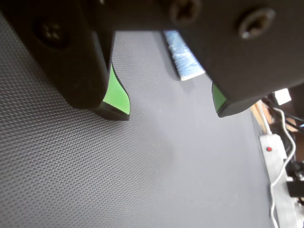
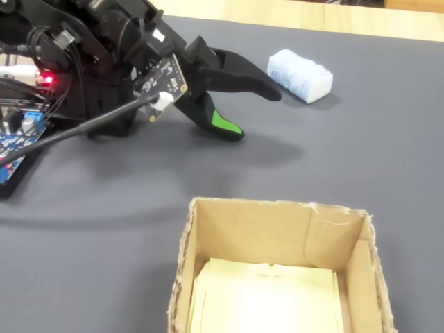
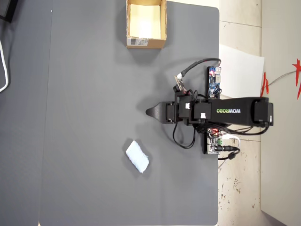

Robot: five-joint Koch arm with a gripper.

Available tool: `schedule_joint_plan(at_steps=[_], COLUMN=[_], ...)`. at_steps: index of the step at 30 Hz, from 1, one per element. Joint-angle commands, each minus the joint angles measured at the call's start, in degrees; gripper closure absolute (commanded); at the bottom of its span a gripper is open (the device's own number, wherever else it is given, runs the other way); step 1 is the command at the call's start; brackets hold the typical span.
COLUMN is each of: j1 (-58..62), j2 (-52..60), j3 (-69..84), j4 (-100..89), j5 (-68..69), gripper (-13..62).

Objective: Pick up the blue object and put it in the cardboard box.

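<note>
The blue object [image 2: 300, 75] is a small pale-blue soft block lying on the dark mat, just past my gripper [image 2: 253, 112] and apart from it. In the wrist view a strip of the blue object [image 1: 183, 57] shows ahead, partly hidden behind the right-hand jaw. My gripper [image 1: 171, 111] is open, with only bare mat between its green pads [image 1: 116, 97]. From overhead, the gripper [image 3: 150, 112] hovers mid-mat, the blue object [image 3: 137, 156] below it in the picture and the cardboard box [image 3: 146, 43] far above. The open-topped cardboard box [image 2: 257, 232] fills the foreground of the fixed view.
The arm's base, circuit boards [image 3: 215, 82] and cables sit at the mat's right edge in the overhead view. A white paper sheet [image 3: 242, 66] lies on the floor beyond it. A power strip [image 1: 280, 175] with a white cord lies right of the mat in the wrist view.
</note>
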Motion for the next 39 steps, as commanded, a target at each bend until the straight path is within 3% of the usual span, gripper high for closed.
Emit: schedule_joint_plan(at_steps=[1, 15, 26, 39], j1=[-0.09, -3.08, -8.96, -16.08], j2=[4.83, 4.75, 2.29, -14.06], j3=[0.88, -5.1, -16.79, -39.37], j4=[3.78, 11.69, 23.2, 38.5], j5=[6.86, 24.35, 26.28, 27.6], gripper=[15.7, 15.7, 15.7, 15.7])
